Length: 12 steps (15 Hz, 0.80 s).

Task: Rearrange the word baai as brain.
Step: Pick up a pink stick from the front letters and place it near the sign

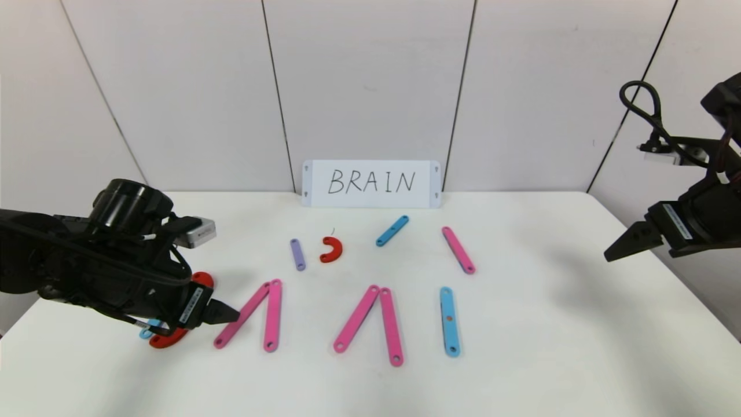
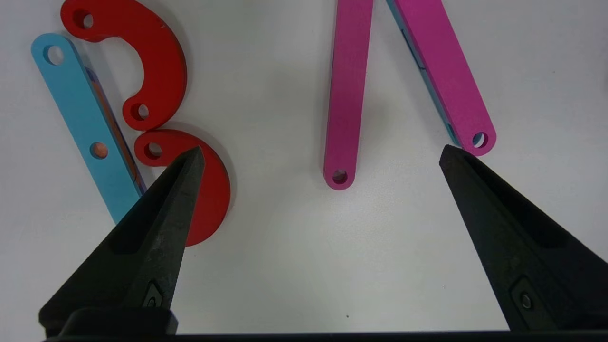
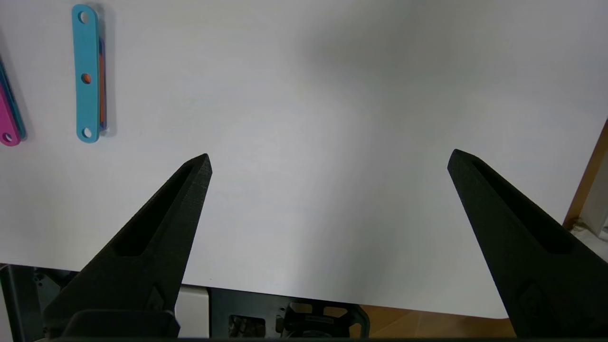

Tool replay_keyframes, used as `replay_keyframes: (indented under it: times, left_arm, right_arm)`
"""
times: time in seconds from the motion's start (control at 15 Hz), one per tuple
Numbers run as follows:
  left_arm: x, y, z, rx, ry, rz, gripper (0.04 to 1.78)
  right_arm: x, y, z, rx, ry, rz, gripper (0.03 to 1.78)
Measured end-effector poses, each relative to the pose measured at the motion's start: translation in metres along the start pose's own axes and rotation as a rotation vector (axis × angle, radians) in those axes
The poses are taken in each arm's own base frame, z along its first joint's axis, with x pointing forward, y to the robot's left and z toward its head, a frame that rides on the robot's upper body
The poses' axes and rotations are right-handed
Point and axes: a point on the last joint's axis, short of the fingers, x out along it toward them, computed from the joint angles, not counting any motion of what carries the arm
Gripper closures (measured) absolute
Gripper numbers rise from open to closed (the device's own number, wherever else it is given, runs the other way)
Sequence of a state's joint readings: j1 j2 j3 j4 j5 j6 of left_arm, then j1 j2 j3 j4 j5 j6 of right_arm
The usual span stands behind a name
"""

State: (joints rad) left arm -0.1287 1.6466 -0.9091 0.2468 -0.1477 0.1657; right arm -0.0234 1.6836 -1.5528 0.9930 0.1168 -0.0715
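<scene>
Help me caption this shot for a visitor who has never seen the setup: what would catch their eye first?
First the white card reading BRAIN, propped against the back wall, with bright letter pieces on the table before it: two pink strip pairs leaning into peaks and an upright blue strip. Next the left gripper, open over the red curves at the row's left end. The right gripper hangs open at the table's right edge.

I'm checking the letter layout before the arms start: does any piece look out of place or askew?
Yes. Four pieces lie loose behind the front row, near the BRAIN card: a purple strip, a red curve, a tilted blue strip and a slanted pink strip. Both A shapes lack crossbars.
</scene>
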Motion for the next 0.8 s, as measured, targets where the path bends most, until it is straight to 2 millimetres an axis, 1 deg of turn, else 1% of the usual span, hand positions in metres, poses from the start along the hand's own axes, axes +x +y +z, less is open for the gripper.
replay_keyframes:
  times: [0.13,0.27,0.8]
  left_arm:
    - [0.0062,0.0002,-0.0044,0.042,0.027,-0.005,0.09]
    - [0.0091,0.0001,-0.0067,0.049,0.042,-0.008,0.09]
    - [0.0097,-0.0032,-0.007,0.058,0.045,-0.012,0.09]
  right_arm:
    - [-0.0007,-0.0005,-0.0002,0.002,-0.002,0.0,0.07]
    - [-0.0009,-0.0005,-0.0002,0.002,-0.003,0.001,0.07]
    - [-0.0015,0.0009,0.0013,0.004,-0.017,0.01,0.07]
